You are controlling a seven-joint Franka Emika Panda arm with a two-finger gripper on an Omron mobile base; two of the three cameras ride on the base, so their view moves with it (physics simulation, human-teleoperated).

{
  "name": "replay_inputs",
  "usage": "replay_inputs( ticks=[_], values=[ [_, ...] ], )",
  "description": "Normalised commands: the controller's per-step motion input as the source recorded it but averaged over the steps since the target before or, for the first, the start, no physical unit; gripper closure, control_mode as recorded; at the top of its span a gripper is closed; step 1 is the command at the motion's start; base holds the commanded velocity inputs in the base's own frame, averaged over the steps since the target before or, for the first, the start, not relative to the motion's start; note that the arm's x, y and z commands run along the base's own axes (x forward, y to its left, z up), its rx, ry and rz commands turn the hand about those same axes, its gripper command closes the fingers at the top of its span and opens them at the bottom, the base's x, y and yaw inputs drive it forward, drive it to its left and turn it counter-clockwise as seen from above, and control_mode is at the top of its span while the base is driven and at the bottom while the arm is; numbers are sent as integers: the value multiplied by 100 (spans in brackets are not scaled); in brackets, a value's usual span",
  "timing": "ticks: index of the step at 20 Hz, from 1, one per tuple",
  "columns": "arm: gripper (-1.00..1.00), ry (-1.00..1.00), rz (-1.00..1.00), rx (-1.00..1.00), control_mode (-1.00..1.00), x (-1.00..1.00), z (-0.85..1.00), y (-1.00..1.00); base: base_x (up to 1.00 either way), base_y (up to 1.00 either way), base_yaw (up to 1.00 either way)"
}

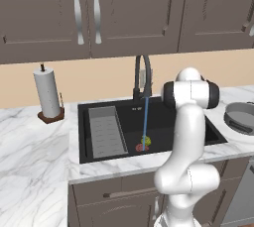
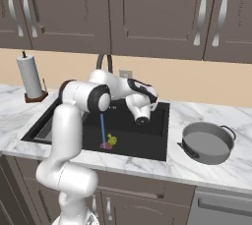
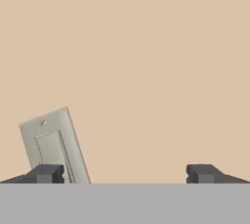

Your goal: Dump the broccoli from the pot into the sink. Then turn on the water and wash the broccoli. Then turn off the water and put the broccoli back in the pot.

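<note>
broccoli (image 1: 145, 143) on sink (image 1: 163, 117) drain, orientation unclear, under water stream (image 1: 146, 119)

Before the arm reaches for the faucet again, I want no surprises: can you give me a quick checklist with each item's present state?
1. Water running: a blue stream falls from the faucet into the sink. Ok.
2. Broccoli in the basin, under the stream beside the red drain. Ok.
3. Gripper open, nothing between its fingertips. Ok.
4. Pot upright on the counter right of the sink, with nothing in it. Ok.
5. Gripper lined up with the faucet: the hand view faces the beige wall and a wall plate. Not ok.
</note>
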Motion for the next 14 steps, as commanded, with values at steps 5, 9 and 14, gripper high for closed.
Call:
replay_inputs(
  ticks=[5,9,14],
  values=[
    [-100,3,0,0,-100,31,-3,0,0,0,0],
    [-100,5,0,0,-100,31,-7,3,0,0,0],
    [-100,4,0,-1,-100,12,-13,11,0,0,0]
  ],
)
